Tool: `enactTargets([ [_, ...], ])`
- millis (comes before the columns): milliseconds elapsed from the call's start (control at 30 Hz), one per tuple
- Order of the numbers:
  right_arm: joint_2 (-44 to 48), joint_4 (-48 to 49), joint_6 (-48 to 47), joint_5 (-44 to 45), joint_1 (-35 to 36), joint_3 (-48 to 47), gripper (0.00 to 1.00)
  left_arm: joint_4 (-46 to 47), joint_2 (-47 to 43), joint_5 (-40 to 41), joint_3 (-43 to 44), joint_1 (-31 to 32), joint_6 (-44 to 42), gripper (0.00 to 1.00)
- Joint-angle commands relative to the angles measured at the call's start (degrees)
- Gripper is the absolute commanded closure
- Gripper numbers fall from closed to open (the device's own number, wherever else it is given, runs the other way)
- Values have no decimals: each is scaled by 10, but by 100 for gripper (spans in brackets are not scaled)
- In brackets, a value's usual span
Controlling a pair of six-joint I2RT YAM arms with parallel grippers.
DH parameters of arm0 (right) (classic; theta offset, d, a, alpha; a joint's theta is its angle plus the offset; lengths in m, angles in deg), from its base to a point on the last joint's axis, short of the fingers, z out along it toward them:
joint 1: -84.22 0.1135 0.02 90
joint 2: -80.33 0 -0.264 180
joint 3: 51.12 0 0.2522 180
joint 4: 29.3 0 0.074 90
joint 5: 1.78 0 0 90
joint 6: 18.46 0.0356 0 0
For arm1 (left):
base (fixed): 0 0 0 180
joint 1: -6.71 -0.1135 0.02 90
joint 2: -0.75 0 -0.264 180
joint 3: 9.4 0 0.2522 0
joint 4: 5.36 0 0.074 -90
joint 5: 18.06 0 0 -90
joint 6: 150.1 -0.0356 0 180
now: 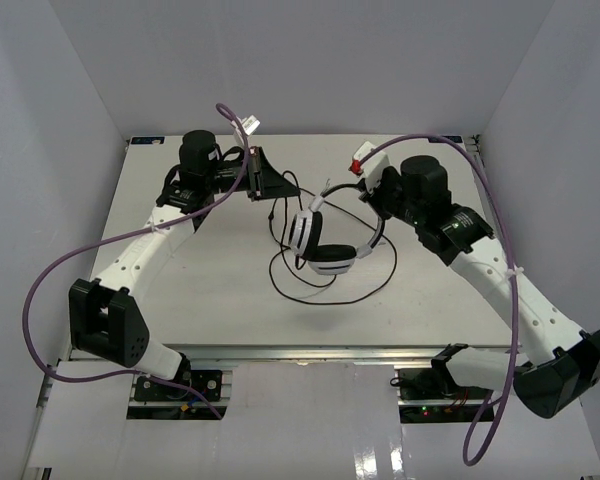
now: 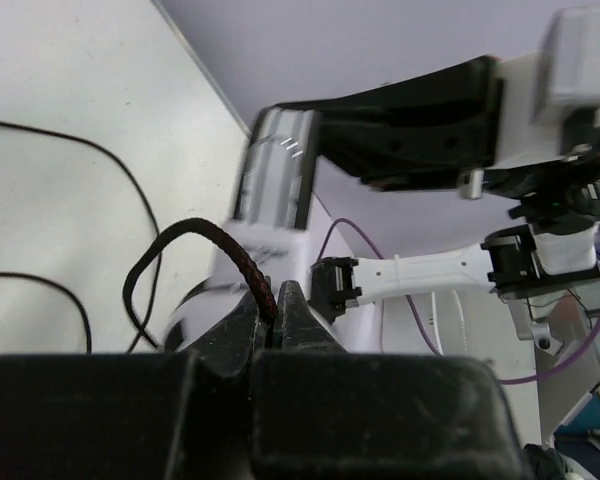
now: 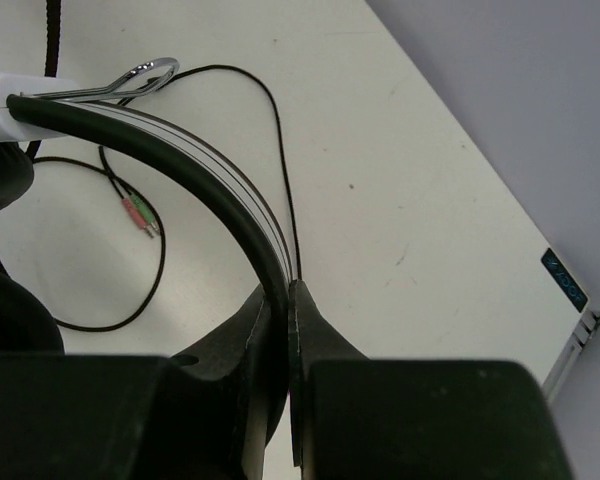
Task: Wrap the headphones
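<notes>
The white headphones (image 1: 320, 243) hang above mid-table, cups stacked with black pads, the thin headband (image 1: 378, 228) arching right. My right gripper (image 1: 370, 195) is shut on the headband; in the right wrist view its jaws (image 3: 285, 292) pinch the black band (image 3: 220, 195). My left gripper (image 1: 278, 186) is shut on the black cord; in the left wrist view its jaws (image 2: 272, 312) clamp the braided cord (image 2: 220, 240). The rest of the cord (image 1: 325, 295) loops loosely on the table in front of the cups. The cord's pink and green plugs (image 3: 140, 215) lie on the table.
White walls enclose the table (image 1: 210, 300) on the left, back and right. Purple arm cables (image 1: 485, 175) arc above the left arm (image 1: 232, 115) and the right arm. The table's right edge (image 3: 570, 330) shows in the right wrist view.
</notes>
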Motion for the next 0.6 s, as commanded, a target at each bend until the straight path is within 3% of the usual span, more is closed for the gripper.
enactTargets([
  [0, -34, 62, 42, 18, 17, -5, 92, 72, -2, -49, 32, 19, 78, 100],
  [233, -85, 92, 63, 79, 30, -33, 92, 107, -16, -70, 20, 34, 120, 100],
  [367, -96, 108, 22, 135, 31, -47, 92, 42, -22, -92, 23, 34, 65, 100],
  [567, -95, 116, 34, 127, 35, -46, 92, 38, -7, -96, -4, 43, 79, 100],
])
